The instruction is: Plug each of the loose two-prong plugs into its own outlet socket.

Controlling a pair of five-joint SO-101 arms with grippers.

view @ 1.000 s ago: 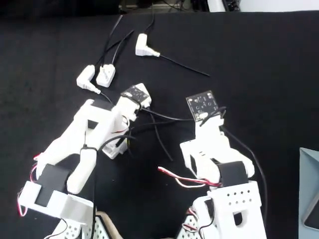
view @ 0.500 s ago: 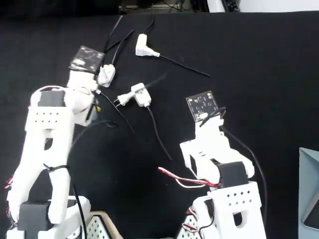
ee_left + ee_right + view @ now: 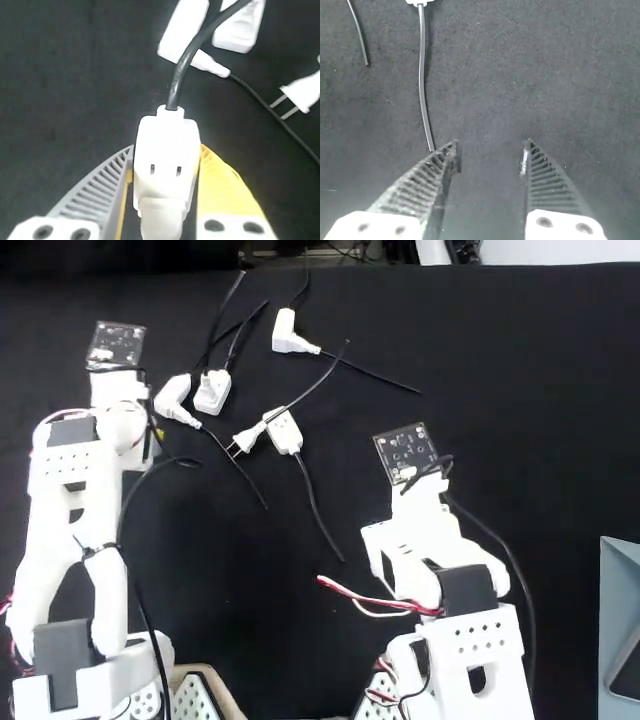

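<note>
Black cloth-covered table [image 3: 540,360]; a strip of room clutter is seen along its far edge.

- The left gripper [image 3: 167,150] is clamped on a white outlet socket [image 3: 165,165]. The body is pinched between the grey finger [image 3: 102,180] and the yellow finger [image 3: 220,185], with its two slots turned toward the wrist camera. A thick black cable [image 3: 181,70] leaves the socket's far end.
- In the high view the left arm [image 3: 70,490] is placed at the table's left side, with its wrist just beside the angled white connector [image 3: 172,398].
- A loose two-prong plug [image 3: 275,430] is lying on the cloth near mid-table, prongs bare and pointed toward the left arm. It is also seen at the edge of the left wrist view, apart from the held socket and not mated to it.
- A white block [image 3: 212,392] sits touching or just beside the angled connector; which of the two cannot be told.
- An L-shaped white plug [image 3: 290,332] lies farther back, well apart from both grippers.
- The right gripper [image 3: 490,147] is about half open with nothing between its fingers, hanging over bare cloth.
- A thin black lead [image 3: 422,75] ends just beside one right fingertip; contact cannot be told.
- The right arm [image 3: 430,550] is set back from the plugs.
</note>
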